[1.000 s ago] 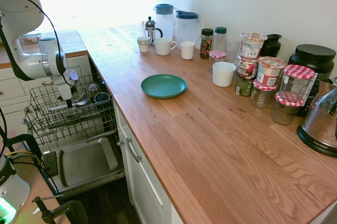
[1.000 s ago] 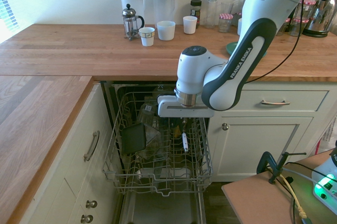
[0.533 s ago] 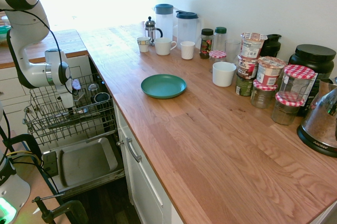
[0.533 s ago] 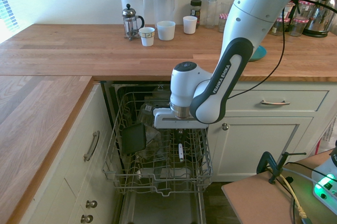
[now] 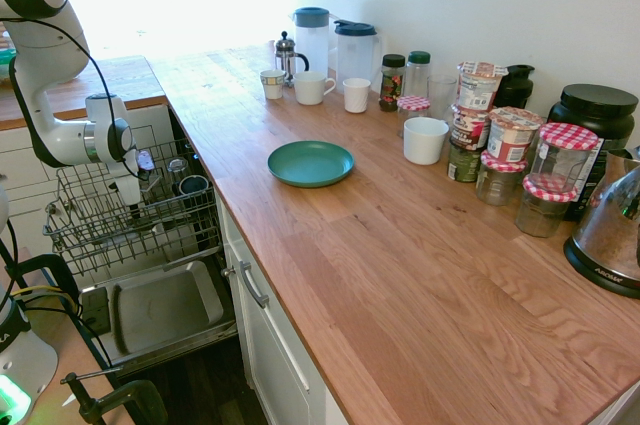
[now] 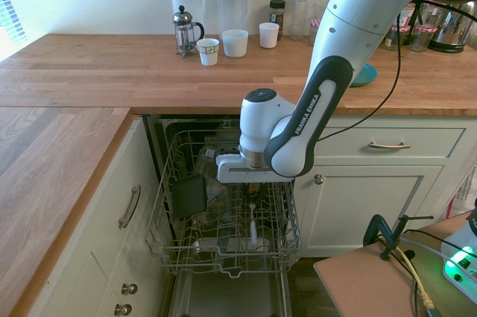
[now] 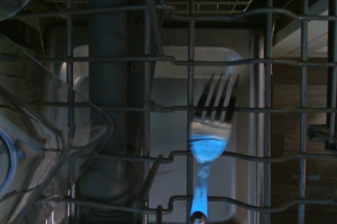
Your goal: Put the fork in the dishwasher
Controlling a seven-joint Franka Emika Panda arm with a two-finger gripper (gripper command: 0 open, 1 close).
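The white-fronted dishwasher [image 6: 223,287] stands open under the wooden worktop [image 5: 400,245], its grey wire dish rack [image 6: 223,212] pulled out over the dropped door with its grey metal inner face [image 5: 160,310]. In the rack the second exterior view shows a dark square container [image 6: 188,195] near the rack's left side, clear glassware toward its back, and pale items low at its front edge. The first exterior view shows a dark round cup [image 5: 193,185] at the rack's back corner nearest the worktop.

The slim, shiny silver metal fork [image 7: 210,129] shows in the wrist view with tines pointing into the rack, its blade and handle reflecting bright blue, passing among the rack's wires with the door's grey face behind it. In the second exterior view it appears as a thin pale sliver [image 6: 253,233] lying nearly flat near the rack's front right part, directly below the white two-finger gripper [image 6: 252,196]. The jaws are parted slightly; I cannot tell whether they touch the fork.
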